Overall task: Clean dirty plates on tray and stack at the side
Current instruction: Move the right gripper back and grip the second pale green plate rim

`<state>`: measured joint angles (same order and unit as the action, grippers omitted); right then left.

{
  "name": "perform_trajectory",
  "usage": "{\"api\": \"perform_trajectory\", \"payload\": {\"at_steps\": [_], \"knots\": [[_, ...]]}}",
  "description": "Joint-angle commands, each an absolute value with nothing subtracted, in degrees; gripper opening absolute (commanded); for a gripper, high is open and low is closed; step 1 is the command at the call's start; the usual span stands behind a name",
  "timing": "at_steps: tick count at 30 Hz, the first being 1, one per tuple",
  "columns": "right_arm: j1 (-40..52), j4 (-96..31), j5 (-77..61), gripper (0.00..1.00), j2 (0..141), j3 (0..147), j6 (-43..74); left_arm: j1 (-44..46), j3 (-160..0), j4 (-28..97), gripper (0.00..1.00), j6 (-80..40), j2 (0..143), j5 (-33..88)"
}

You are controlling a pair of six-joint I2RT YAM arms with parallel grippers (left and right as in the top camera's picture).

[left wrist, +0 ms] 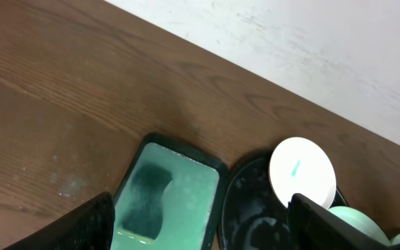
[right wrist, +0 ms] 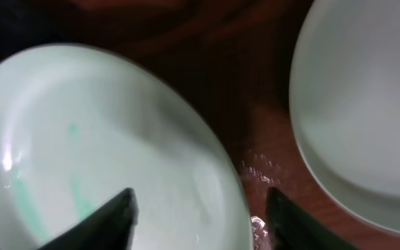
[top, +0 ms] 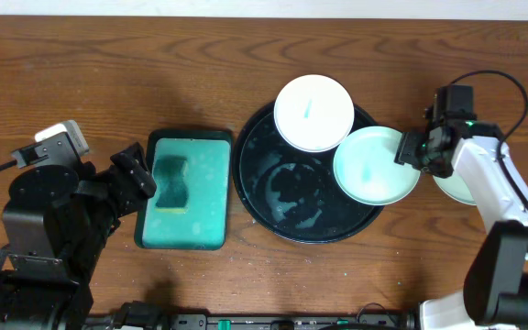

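Plate (top: 370, 167) rim inside spread right tool (right wrist: 200, 201), overhanging tray (top: 255, 197).

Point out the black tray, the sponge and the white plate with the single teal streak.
black tray (top: 287, 197), overhead view, bare wet floor.
sponge (top: 170, 181), overhead view, its middle.
white plate (top: 313, 112), overhead view, its centre.

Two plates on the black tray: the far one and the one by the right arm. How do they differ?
The far plate is white; the right plate is pale green. The far plate overlaps the far rim of the tray, clear of both arms; the right plate overhangs its right rim, with the right end effector at its edge. Both are round, with teal marks.
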<state>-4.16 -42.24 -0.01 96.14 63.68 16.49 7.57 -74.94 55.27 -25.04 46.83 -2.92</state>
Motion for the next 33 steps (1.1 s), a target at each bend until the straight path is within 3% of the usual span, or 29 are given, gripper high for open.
{"api": "perform_trajectory", "payload": {"at_steps": [1, 4, 14, 18, 25, 33], "knots": [[-3.3, -41.5, 0.7, 0.37, 100.3, 63.6, 17.0, 7.3, -75.6, 55.2, 0.79, -24.5, 46.8, -2.8], [-3.3, -42.2, -1.5, 0.01, 102.2, 63.6, 17.1, 7.3, -75.6, 55.2, 0.79, -24.4, 46.8, -2.8], [-1.8, -50.9, -7.9, 0.01, 92.6, 63.6, 10.3, 7.3, -75.6, 55.2, 0.8, -24.5, 46.8, -2.8], [4.4, -51.3, -14.5, 0.01, 87.7, 63.6, 5.9, 7.3, -75.6, 55.2, 0.79, -24.5, 46.8, -2.8], [16.4, -47.4, -9.2, 0.01, 93.1, 62.1, 12.5, 7.3, -75.6, 54.1, 0.8, -24.7, 46.8, -3.0], [19.0, -46.4, -6.7, 0.01, 103.1, 61.7, 13.3, 7.3, -75.6, 54.1, 0.8, -26.4, 46.7, -3.0]]}}
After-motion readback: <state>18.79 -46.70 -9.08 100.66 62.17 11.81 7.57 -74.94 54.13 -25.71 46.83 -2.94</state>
